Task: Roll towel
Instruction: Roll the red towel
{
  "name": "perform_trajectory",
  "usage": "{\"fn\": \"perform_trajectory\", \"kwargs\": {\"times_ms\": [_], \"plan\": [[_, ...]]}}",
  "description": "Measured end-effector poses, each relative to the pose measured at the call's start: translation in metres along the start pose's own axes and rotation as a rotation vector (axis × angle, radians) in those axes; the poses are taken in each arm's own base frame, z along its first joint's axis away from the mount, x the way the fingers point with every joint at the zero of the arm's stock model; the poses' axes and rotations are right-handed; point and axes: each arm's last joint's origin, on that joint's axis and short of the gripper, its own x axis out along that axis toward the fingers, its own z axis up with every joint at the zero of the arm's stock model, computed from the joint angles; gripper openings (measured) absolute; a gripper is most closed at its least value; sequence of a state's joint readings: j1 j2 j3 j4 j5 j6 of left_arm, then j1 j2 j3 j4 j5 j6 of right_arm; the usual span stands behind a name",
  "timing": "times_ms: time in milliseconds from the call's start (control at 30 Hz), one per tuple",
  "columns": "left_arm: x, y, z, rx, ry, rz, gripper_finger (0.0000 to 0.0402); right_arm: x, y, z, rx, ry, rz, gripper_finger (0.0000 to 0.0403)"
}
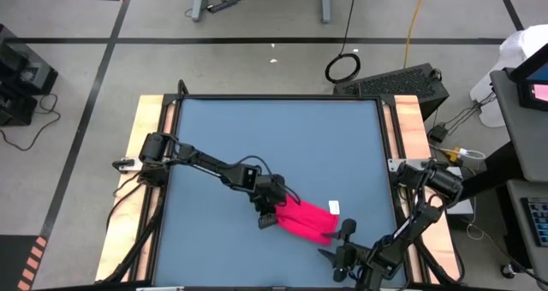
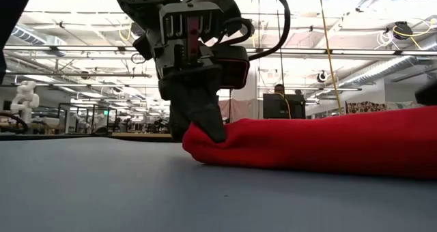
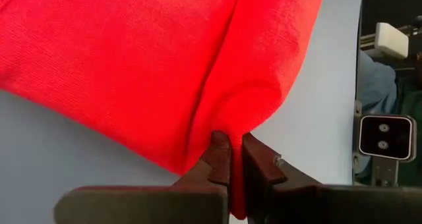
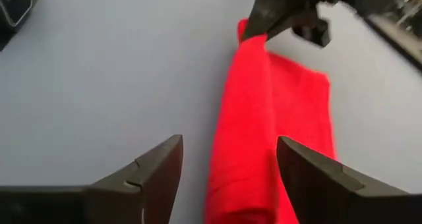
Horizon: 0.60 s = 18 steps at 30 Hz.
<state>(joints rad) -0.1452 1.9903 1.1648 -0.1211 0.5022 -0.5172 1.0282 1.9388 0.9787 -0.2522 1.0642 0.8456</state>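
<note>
The towel (image 1: 306, 220) lies on the near right part of the table (image 1: 257, 128), bunched into a thick, partly rolled band running from its left end toward the near right, with a white tag (image 1: 334, 207) at its far right edge. It looks soft, light and limp: the low view shows it sagging into a rounded hump with no stiffness, so it will likely fold wherever it is lifted and unroll if let go. Its knit surface should give the fingers good friction; nothing about it is fragile. The best hold is probably at an end of the roll, pinching several layers together, as a single layer would slip out.

The left gripper (image 1: 269, 214) is at the left end of the towel, its fingers (image 3: 221, 159) pressed together on a fold of the cloth, fingertips down at the tabletop. The right gripper (image 1: 346, 240) hovers just off the near right end, fingers spread wide and holding nothing, the roll lying ahead of its open jaws.

The blue surface around the towel is bare, so nothing blocks a roll. The two grippers are near each other, and crowding between them is the main risk.
</note>
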Motion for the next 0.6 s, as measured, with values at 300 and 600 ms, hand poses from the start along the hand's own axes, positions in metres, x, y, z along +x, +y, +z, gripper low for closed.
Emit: {"fn": "perform_trajectory", "kwargs": {"times_ms": [300, 600], "plan": [[0.000, 0.000, 0.000, 0.002, -0.001, 0.000, 0.0014, 0.014, 0.016, -0.009, 0.029, -0.018, 0.042, 0.0193], [0.000, 0.000, 0.001, 0.054, -0.027, 0.031, 0.0017, 0.030, 0.013, -0.026, 0.145, 0.072, 0.007, 0.0153]]}}
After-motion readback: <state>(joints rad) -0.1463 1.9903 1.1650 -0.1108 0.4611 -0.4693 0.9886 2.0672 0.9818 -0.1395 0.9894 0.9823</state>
